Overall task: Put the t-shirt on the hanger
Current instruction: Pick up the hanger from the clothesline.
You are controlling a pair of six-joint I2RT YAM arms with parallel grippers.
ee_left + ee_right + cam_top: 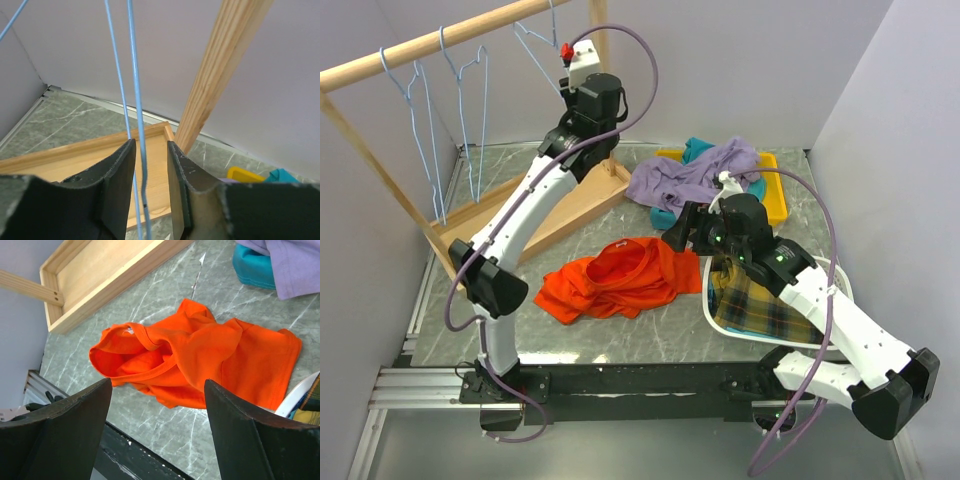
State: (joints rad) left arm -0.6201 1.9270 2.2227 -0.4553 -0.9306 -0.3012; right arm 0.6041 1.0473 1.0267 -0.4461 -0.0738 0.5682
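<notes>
The t-shirt (615,280) lies crumpled on the marble table (620,345), between the wooden rack base (570,205) and a white basket (708,300). The right gripper (157,385) hangs over it, fingers wide apart and holding nothing. Up by the rail (430,42), the left gripper (150,150) straddles the hanger (136,100) wire, fingers parted and not clamped

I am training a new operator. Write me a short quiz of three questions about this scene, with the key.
1. True or false: the right gripper holds the t-shirt.
2. Which gripper has the wire of the hanger between its fingers? A) left gripper B) right gripper
3. Fill in: the wooden rail carries ___ hangers.
Key: 1 false, it is open above the t-shirt, which lies crumpled on the table; 2 A; 3 three.
</notes>
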